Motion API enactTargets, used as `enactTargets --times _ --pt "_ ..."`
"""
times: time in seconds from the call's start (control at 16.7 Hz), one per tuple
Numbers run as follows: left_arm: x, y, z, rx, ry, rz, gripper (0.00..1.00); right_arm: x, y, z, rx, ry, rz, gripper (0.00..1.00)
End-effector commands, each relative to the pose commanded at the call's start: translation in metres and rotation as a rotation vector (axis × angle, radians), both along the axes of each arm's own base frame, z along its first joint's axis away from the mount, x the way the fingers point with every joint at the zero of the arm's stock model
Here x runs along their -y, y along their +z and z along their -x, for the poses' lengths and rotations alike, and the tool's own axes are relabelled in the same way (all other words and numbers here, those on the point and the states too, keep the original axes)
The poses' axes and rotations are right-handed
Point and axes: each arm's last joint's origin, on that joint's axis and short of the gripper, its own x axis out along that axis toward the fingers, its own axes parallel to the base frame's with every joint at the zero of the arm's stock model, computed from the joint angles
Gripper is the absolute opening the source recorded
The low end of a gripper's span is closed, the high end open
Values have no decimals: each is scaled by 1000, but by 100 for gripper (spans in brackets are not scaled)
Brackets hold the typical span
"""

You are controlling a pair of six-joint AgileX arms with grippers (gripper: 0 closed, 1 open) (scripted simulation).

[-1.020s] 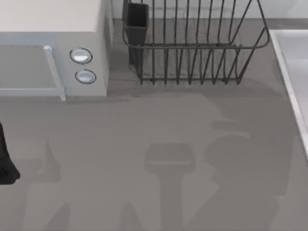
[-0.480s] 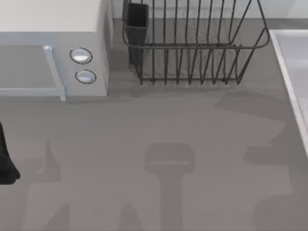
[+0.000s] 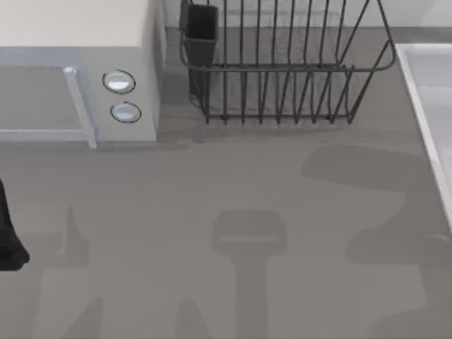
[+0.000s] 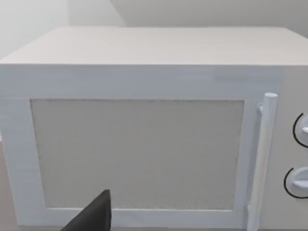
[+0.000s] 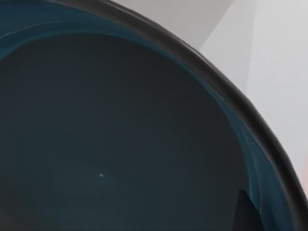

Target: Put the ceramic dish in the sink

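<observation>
Facing the microwave (image 4: 144, 144), left arm (image 3: 8, 233) sits at the table's left edge.

Pretty even, soft light from overhead, no glare anywhere. Blurry-edged arm shadows sprawl over the table (image 3: 212, 183), heaviest toward its right and near edges. The rack (image 3: 282, 70) throws faint stripes. The dish (image 5: 120, 144) reads dark and murky close up.

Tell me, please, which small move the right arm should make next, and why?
Probably carry the ceramic dish a little further toward the top view's right and lower it over the sink. The right wrist view has the dish close under the camera with pale surface beyond its rim, while the sink lies at the table's right edge.
</observation>
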Motion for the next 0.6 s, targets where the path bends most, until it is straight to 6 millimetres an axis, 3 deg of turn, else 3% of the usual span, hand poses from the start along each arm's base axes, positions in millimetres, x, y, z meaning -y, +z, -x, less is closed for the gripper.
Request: enactTargets --times 0.3,0.6 --pt "0 0 0 0 0 0 100 1 -8 -4 -5 2 -5 0" --pt "0 0 0 0 0 0 100 11 -61 -13 -12 -6 -8 0"
